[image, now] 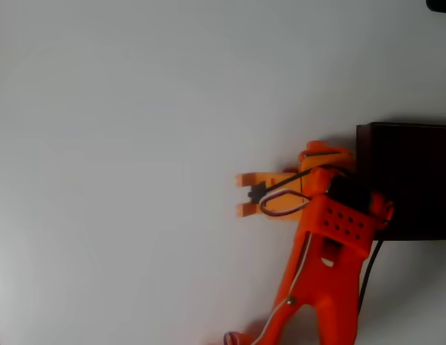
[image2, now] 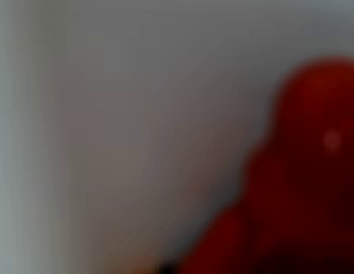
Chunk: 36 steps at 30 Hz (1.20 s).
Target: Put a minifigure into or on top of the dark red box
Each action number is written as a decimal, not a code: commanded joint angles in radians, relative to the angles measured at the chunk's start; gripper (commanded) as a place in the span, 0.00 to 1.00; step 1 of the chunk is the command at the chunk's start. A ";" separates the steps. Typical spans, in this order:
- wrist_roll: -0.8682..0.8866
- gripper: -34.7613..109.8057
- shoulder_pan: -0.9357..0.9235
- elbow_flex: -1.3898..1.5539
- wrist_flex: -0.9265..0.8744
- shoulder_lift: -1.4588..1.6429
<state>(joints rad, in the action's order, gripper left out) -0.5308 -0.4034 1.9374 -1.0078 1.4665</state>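
- Overhead, a plain pale grey-white tabletop (image: 122, 144) spreads across the whole left and middle of the picture.
- Right of centre, the orange plastic two-finger tool (image: 244, 194) of the robot arm points towards the left of the picture, low over the tabletop.
- Its two orange fingers (image: 250, 179) lie one above the other in the picture, with a gap between their tips.
- Something small and dark sits in that gap near the finger roots; it is too small to tell what it is, so I cannot tell whether the tool is loose or clenched on anything.
- A thin loop of cable curls over the tool's body, just right of the fingers.
- Further right, the orange arm (image: 327, 287) runs down to the bottom edge of the picture, with a perforated orange plate at the wrist.
- At the right edge, the large rectangular dark red box (image: 406, 180) with thin walls and a nearly black inside sits on the tabletop, partly cut off by the frame.
- The arm's wrist overlaps the box's left wall, while the tool's tips are well apart from the box, to its left.
- From the wrist camera, everything is badly blurred: pale grey on the left, and a big rounded red blur (image2: 302, 171) on the right, too unsharp to say what it is.
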 commanded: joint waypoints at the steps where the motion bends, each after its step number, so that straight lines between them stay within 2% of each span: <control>1: 0.002 0.42 -0.026 -0.012 -0.028 0.015; 8: 0.003 0.34 -0.023 -0.012 -0.035 0.011; 19: 0.002 0.31 -0.021 -0.020 -0.043 0.003; 25: 0.002 0.24 -0.021 -0.025 -0.048 -0.002; 32: 0.029 0.24 -0.017 -0.046 -0.071 -0.009; 36: 0.060 0.24 0.002 -0.123 -0.176 0.029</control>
<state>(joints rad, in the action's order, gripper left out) -0.4863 -0.4096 1.8638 -1.1075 1.4419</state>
